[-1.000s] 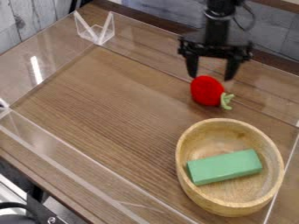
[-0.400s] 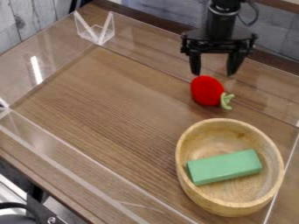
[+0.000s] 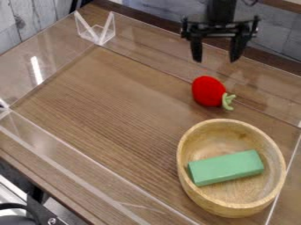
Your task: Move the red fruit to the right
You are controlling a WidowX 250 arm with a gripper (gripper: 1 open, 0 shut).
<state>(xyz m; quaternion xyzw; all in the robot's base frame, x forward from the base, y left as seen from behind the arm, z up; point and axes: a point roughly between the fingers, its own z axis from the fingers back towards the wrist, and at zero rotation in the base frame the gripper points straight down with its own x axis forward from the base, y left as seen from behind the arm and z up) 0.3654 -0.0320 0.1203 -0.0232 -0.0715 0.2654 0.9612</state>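
Camera view, the only one we have: our gripper (image 3: 219, 47) hangs at the far edge of the table (image 3: 106, 105), jaws spread wide with nothing between them, well apart from everything on the wood. The red fruit (image 3: 210, 90) lies free on the tabletop, nearer to us than the gripper and just beyond the rim of the wooden bowl (image 3: 188, 141), its green stem end pointing right. The bowl holds a green block (image 3: 227, 167). Clear acrylic walls ring the table; the right one stands near the bowl. We judge the fruit sits already toward the right side, so any move rightward is short. To do it well, we would come down squarely over the rounded red body, not the leafy end, with fingers straddling it so it cannot roll, then carry it along the far side of the bowl, clear of the rim and short of the wall.
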